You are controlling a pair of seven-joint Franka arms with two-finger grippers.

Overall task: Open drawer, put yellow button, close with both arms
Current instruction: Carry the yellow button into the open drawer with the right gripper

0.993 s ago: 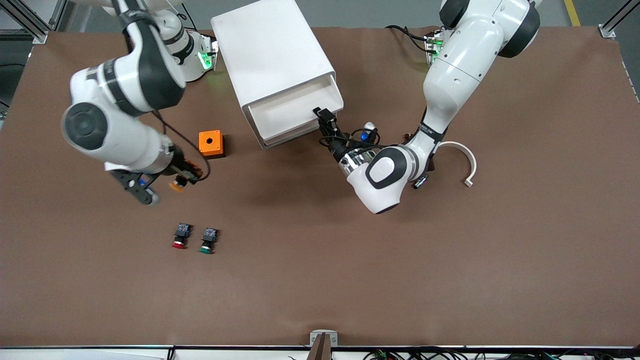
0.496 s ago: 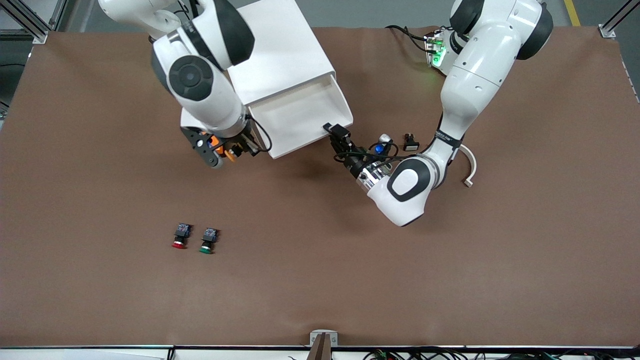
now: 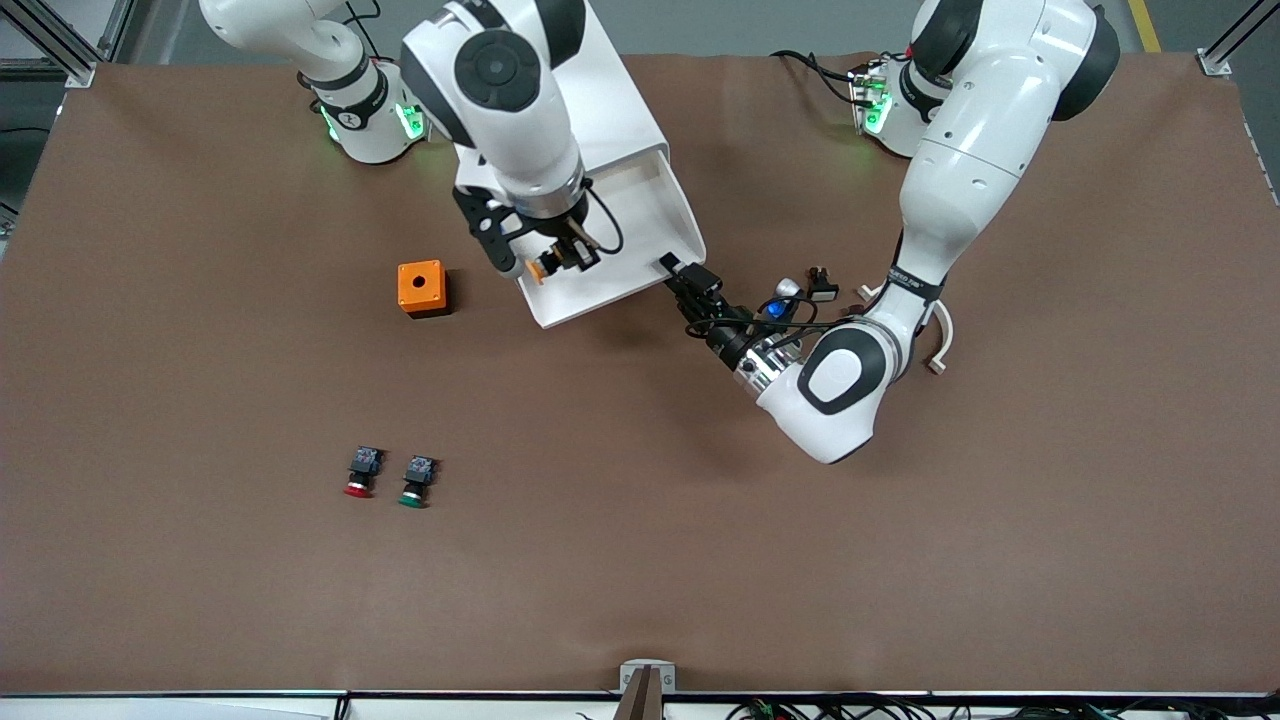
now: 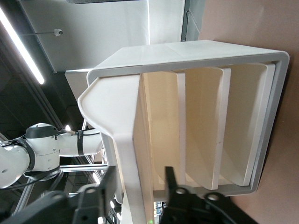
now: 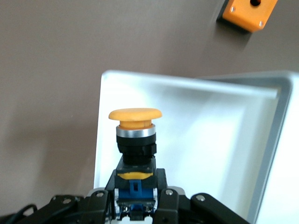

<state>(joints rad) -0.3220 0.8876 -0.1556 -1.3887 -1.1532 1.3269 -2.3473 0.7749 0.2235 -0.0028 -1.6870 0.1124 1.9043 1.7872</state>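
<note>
1. Swinging in from the bare table toward the left arm's end, the right gripper (image 3: 556, 262) has come over the open drawer (image 3: 640, 232), and the orange box (image 3: 420, 287) it covered half a second ago shows again
2. Since a second ago the drawer has come farther out of the white cabinet (image 3: 610, 110); the left gripper (image 3: 679, 271) has kept to the drawer's front corner
3. Much of the cabinet's top is hidden under the right arm
4. In the front view the left gripper's fingertips are too small to tell apart; in the left wrist view its fingers (image 4: 170, 183) are cut off at the picture's edge
5. The yellow button (image 5: 135, 133) has its blue rear block mostly buried in the right gripper
6. Right gripper: clamped on the button's black body, yellow cap pointing away from the wrist, hanging above the drawer's floor near its front wall
7. Left gripper: jaws parted, straddling the drawer's front wall, with a gap showing on one side
8. Red-capped switch (image 3: 358, 473) and green-capped switch (image 3: 415, 480) lie side by side, nearer the front camera than the orange box
</note>
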